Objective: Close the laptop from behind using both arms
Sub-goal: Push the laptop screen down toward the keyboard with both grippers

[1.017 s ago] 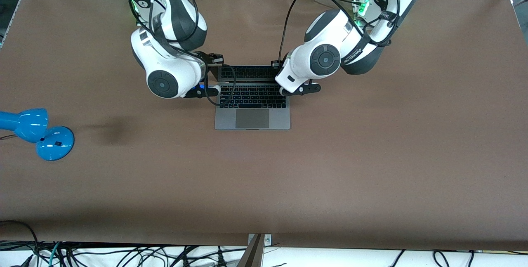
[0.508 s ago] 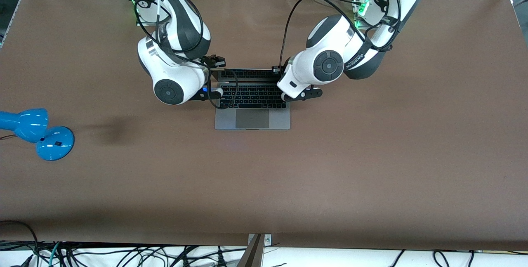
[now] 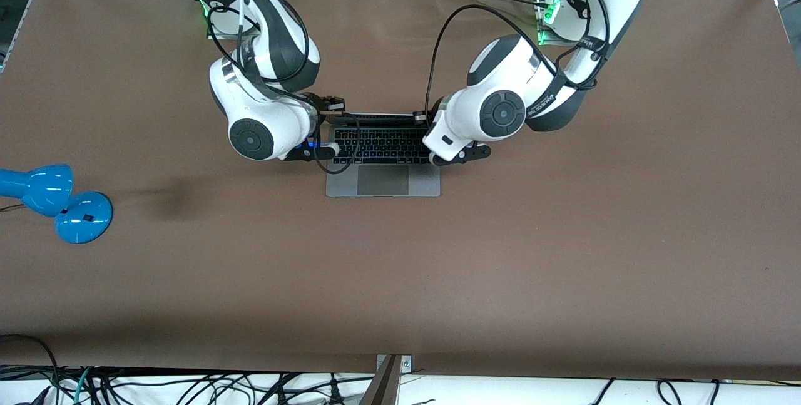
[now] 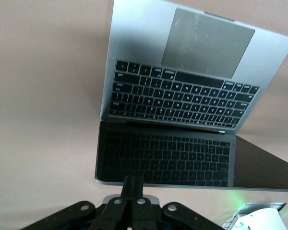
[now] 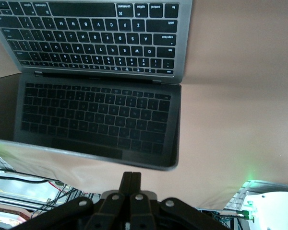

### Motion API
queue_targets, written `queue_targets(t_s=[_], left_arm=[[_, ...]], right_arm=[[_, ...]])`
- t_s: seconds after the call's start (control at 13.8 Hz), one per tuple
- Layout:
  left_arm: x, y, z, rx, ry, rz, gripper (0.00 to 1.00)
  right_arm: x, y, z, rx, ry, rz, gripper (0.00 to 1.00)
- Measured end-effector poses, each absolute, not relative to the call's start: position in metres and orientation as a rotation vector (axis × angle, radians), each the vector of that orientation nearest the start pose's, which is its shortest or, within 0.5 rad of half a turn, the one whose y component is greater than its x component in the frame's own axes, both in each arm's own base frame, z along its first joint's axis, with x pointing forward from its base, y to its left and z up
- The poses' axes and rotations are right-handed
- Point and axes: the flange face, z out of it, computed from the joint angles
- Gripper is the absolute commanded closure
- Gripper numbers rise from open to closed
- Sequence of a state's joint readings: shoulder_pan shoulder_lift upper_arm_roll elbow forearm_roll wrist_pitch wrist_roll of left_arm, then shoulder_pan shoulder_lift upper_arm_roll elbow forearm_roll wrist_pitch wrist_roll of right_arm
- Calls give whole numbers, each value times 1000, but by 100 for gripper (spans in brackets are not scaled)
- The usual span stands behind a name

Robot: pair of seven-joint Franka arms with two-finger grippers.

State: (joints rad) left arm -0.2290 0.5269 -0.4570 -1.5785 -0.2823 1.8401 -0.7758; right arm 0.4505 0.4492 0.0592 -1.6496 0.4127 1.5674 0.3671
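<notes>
The grey laptop (image 3: 382,181) lies in the middle of the table, its lid partly lowered over the black keyboard (image 4: 180,98). The dark screen (image 5: 96,117) mirrors the keys. My right gripper (image 3: 336,105) is shut, its fingertips (image 5: 131,179) at the lid's top edge near the corner toward the right arm's end. My left gripper (image 3: 418,118) is also shut, its fingertips (image 4: 133,183) against the lid's top edge at the other corner. Neither gripper holds anything.
A blue desk lamp (image 3: 59,201) lies at the right arm's end of the table, nearer the front camera than the laptop. A black cable (image 3: 350,154) from the right arm loops over the keyboard. Loose cables (image 3: 188,386) run along the table's front edge.
Both arms have moved toward the front camera and lower. The lid has tipped farther down over the keyboard, so less of the screen shows.
</notes>
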Motion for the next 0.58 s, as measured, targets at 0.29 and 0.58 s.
queue_targets(t_s=[0.29, 0.58], left_arm=[[533, -404, 347, -3246, -382, 810, 100], [548, -400, 339, -3255, -413, 811, 100]], right_arm=[[524, 332, 325, -2821, -28, 892, 98], [538, 325, 320, -2815, -45, 805, 98]])
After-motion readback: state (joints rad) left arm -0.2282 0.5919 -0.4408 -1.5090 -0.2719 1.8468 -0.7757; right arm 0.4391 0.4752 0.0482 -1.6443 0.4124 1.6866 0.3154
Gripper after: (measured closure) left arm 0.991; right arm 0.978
